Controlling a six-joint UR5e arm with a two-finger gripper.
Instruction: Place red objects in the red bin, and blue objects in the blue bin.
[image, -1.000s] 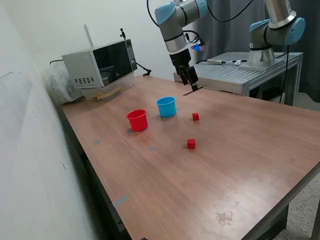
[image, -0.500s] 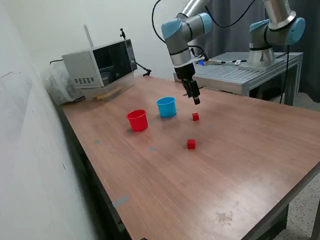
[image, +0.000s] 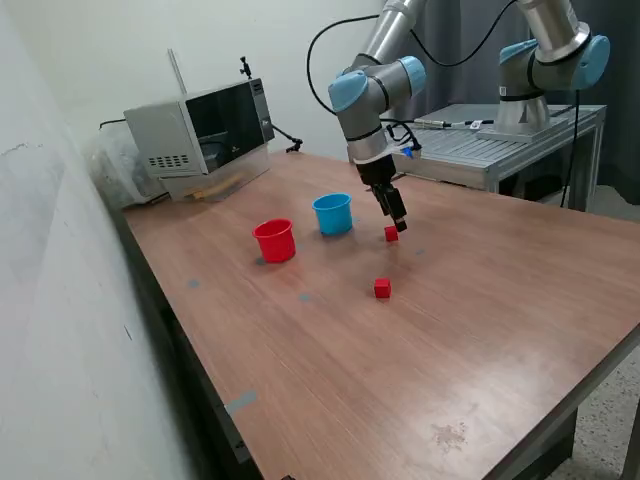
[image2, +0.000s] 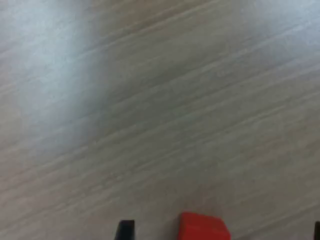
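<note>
Just above the centre of the exterior view, the gripper is hanging tip-down directly over a red cube on the wooden surface, its dark tip all but meeting the cube's upper edge. A second red cube is sitting lower in the frame, apart from the first, nearer the middle of the picture. Toward the exterior view's left of the gripper, the light blue cup is standing upright, with the red cup beside it, further left and slightly lower; both are showing open mouths, and whether anything is lying inside them cannot be told. In the blurred wrist view, the red cube is showing at the bottom edge of the frame against pale wood grain, with a dark fingertip off to one side of it and clear of it. How wide the jaws are standing cannot be told from either picture, though nothing is visibly held between them.
</note>
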